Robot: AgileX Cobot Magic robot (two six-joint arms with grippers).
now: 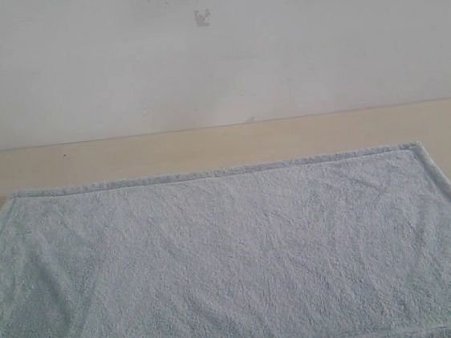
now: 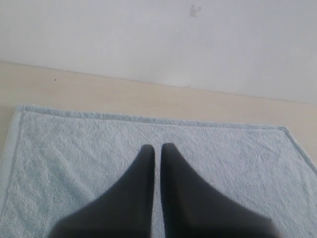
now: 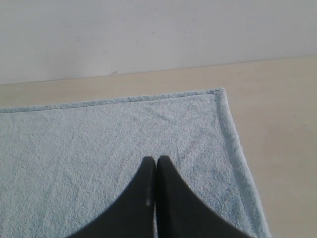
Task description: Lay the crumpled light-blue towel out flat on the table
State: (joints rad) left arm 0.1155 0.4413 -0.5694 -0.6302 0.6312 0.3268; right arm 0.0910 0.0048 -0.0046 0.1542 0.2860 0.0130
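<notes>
pale blue towel (image 1: 235,257) flat on table (image 1: 207,147), hemmed border, faint creases

The towel (image 2: 74,153) lies spread flat on the counter (image 2: 99,94), its pile faintly creased. Its hemmed border runs unbroken along the edge nearest the wall (image 2: 124,39) and turns both corners there, with a strip of bare counter between that edge and the wall. The gripper (image 2: 157,148) shows over the middle of the towel with its two dark fingers (image 2: 143,178) drawn almost together, only a thin slit between the tips, and a small dark mark (image 2: 194,10) sits high on the wall.
</notes>
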